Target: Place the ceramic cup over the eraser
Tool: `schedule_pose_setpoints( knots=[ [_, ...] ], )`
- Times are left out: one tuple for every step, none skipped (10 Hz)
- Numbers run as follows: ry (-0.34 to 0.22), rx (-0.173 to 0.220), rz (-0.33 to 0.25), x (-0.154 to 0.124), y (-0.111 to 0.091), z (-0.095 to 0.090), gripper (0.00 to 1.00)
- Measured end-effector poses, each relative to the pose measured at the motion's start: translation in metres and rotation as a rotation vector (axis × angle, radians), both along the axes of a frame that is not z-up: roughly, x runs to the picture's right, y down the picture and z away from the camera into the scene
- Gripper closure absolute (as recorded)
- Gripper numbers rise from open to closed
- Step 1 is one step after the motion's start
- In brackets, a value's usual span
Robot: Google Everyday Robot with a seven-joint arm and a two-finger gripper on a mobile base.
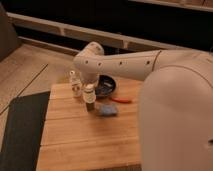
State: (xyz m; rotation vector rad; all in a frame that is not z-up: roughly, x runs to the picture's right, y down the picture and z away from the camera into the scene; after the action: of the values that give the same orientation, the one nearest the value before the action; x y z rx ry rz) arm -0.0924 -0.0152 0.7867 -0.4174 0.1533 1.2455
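Ceramic cup: the ceramic cup (89,92) is upright on the far left part of the wooden table (85,145), directly on top of a small dark block.
Eraser: the dark block under the cup is the eraser (90,106). Its lower part shows below the cup's rim, so the cup touches it or is very near to it.
Gripper: the gripper (89,84) hangs at the end of the white arm (125,64), at 12 o'clock from the cup and directly over it. It is clenched, and it seems to grasp the top of the cup.
Neighbours: the clear bottle (75,84) stands at 10 o'clock from the cup, just beside it. The black bowl (106,87) is at 1 o'clock, the orange-red object (121,100) at 3 o'clock, and the blue pad (107,110) at 4 o'clock.
Done: in my judgement, the cup is picked up and brought over the eraser, so the task is near its end.
Left: to lower the cup fully if it is not yet seated, then to let it go and lift the gripper away.
Risk: the bottle is close and could be knocked when the gripper goes up.
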Motion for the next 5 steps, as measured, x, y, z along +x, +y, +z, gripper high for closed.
schedule_pose_setpoints(
  knots=[
    [0.001,-0.005,-0.005,-0.001,0.001,0.002,1.0],
    [0.006,-0.015,-0.014,-0.003,0.004,0.006,1.0],
    [0.007,-0.021,-0.027,-0.004,0.006,0.01,1.0],
    [0.003,-0.021,-0.038,-0.005,0.007,0.012,1.0],
    [-0.003,-0.022,-0.046,-0.006,0.008,0.016,1.0]
  ],
)
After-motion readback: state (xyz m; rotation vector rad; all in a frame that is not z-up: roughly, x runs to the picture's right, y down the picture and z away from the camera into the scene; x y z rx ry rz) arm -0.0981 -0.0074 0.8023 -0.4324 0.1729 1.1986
